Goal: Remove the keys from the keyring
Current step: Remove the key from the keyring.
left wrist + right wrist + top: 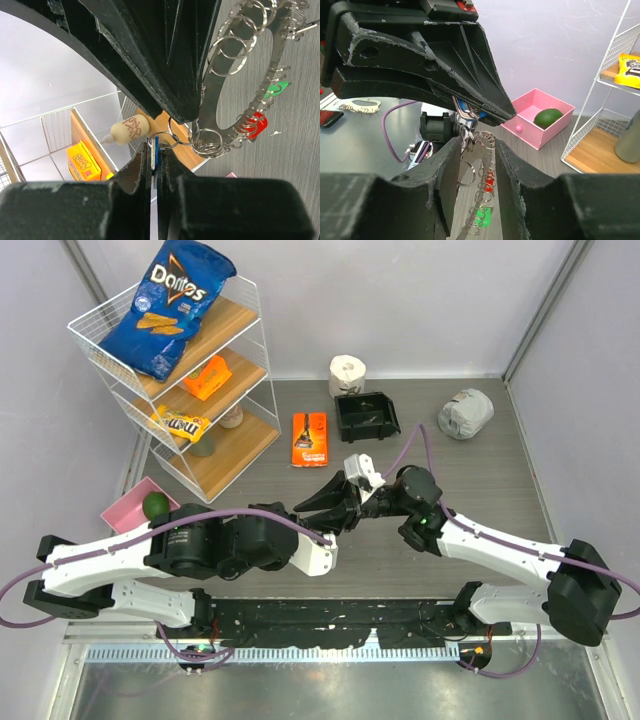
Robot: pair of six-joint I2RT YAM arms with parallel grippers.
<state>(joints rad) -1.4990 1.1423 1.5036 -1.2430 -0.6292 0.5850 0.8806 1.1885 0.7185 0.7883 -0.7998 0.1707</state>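
Above a grey wood-grain table (470,475), the left claw (154,153) is clenched on a blue-headed silver key (156,148) linked to a large thin silver keyring (211,100) fringed with small rings (235,37), which hangs between the parted, released fingers of the right claw (476,146), a green-headed key (275,89) and a red-headed key (254,123) dangling from it.

Pale lilac walls (400,300) enclose a grey wood-grain table (480,485).
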